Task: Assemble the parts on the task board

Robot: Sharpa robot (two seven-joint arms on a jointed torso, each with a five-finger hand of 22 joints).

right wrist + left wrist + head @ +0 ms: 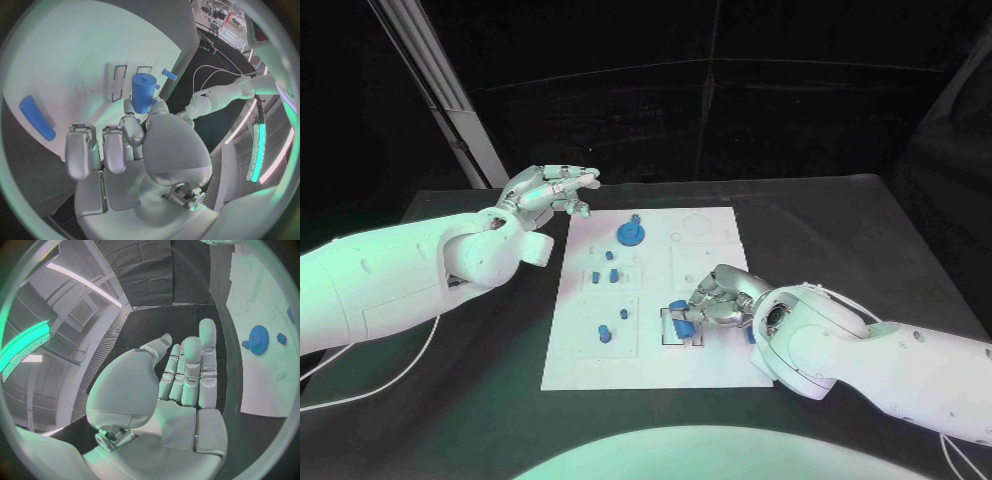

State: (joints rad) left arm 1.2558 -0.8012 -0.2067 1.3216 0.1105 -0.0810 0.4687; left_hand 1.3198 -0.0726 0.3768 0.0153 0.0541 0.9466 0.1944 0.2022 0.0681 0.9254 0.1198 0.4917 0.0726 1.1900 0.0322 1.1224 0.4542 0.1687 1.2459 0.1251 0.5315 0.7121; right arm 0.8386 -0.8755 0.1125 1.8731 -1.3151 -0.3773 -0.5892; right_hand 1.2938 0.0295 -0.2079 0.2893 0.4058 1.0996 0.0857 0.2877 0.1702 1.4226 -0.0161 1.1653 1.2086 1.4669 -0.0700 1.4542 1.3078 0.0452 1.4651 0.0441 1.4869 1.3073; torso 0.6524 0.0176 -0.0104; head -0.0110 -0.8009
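Observation:
The white task board [711,225] lies in the middle of the black table. My right hand [718,298] is low over the board's near right part. It pinches a blue cylinder [144,92] between thumb and a finger, just above the rectangular slots [682,330]. My left hand [553,190] hovers past the board's far left corner with its fingers [187,367] stretched out and nothing in it. On the board's far part stands a blue gear [632,235], which is also in the left wrist view [257,340].
Small blue parts [603,272] lie on the left half of the board, and another [604,332] lies nearer the front. A flat blue bar [37,117] lies on the board beside my right hand. A cable [365,385] runs across the table at the left.

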